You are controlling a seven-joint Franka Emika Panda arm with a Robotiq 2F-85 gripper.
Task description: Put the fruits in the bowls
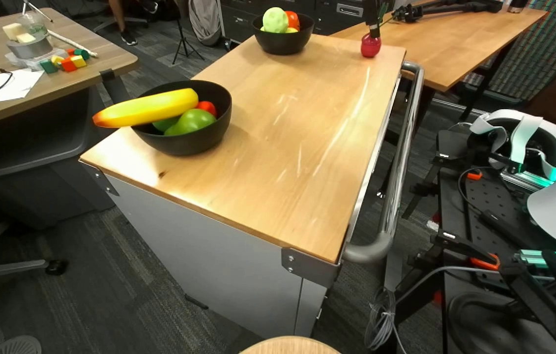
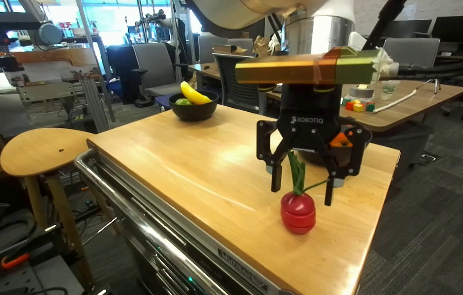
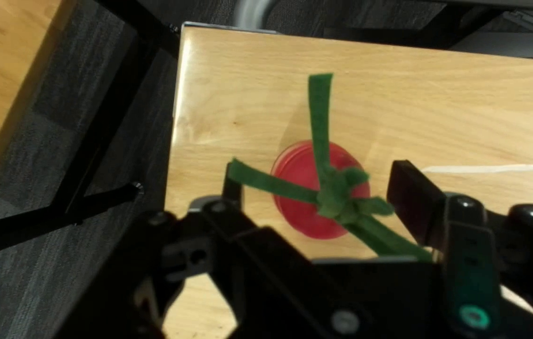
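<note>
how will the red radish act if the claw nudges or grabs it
The radish may feel slick, since its skin is glossy. Its rounded sides suggest it could roll if tipped. The leaves look like thin strips, so they would probably bend against the claw.

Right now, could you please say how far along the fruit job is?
Done, it seems: the banana and green fruit are in one black bowl, a pale green one in the other bowl. Under way: the open gripper hovers over the red leafy piece, its fingers flanking the leaves. Left: probably gripping that piece, which stands on the tabletop, and putting it in a bowl.
</note>
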